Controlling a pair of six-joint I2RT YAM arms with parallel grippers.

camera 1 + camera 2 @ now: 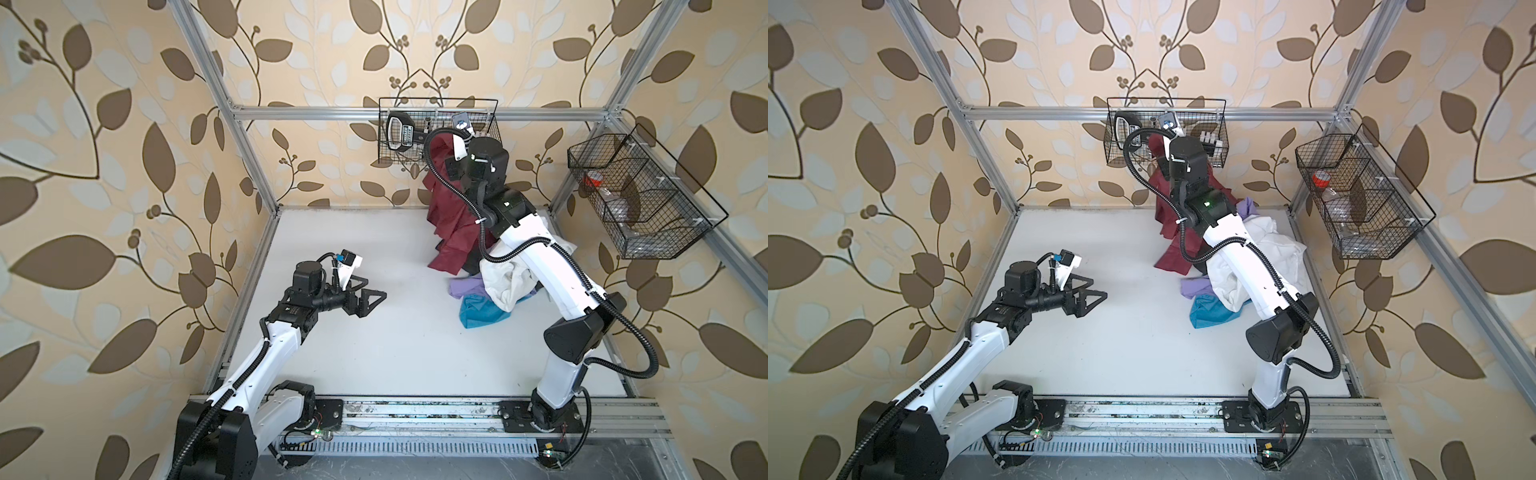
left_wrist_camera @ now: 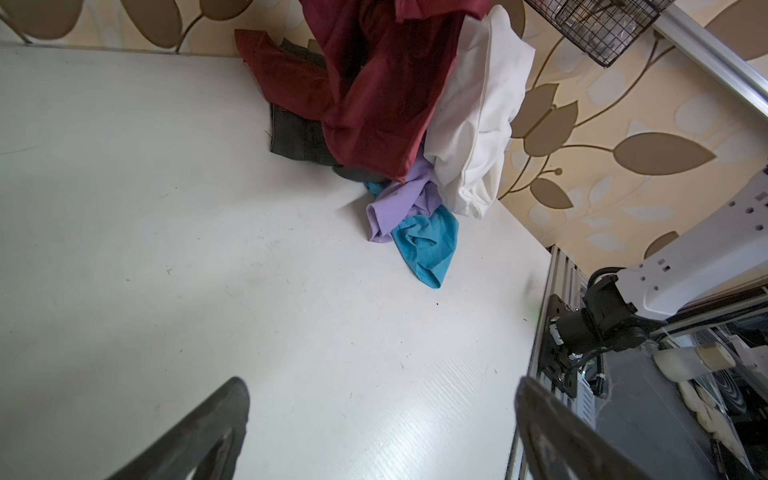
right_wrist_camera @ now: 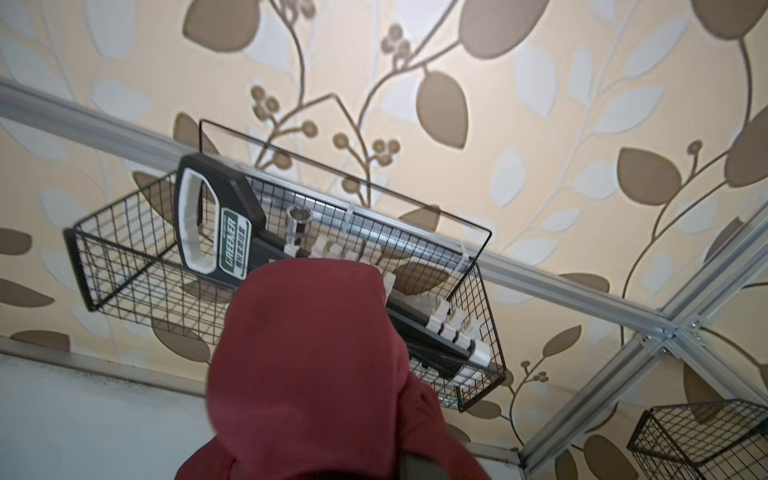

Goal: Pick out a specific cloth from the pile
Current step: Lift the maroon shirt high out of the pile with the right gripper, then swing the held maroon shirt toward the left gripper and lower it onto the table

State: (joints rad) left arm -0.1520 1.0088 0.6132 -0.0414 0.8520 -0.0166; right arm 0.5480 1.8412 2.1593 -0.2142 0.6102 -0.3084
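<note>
As things stood: the cloth (image 1: 451, 232) was partly raised out of the pile (image 1: 509, 282) at the far right corner of the bench (image 1: 374, 353); the lift looked roughly half done.
Right end effector (image 1: 445, 143): closed on the cloth's top fold, held high. Fabric draped over it, so its jaws were hidden and the right wrist view showed maroon in front of the wire basket.
Cloth's long axis: near upright, running from the grip down to the bench, with the whole cloth hanging below the end effector.
Lower end: lay over the black garment (image 2: 297, 139) and touched the lilac cloth (image 2: 395, 203). It probably only rested there, though whether any of it was caught under the white garment (image 2: 478, 116) could not be told.
Left end effector (image 1: 371, 294): jaws wide apart and empty, low over bare bench, aimed at the pile but well apart from it.
Nearer arm: the right one, since it held the cloth.
Coming move, as judged: more rise, or a draw across the bare bench toward the left arm, to bring the hem off the heap.
Risk: the wire basket (image 1: 436, 99) hung just behind the grip and might snag the thin fabric.
</note>
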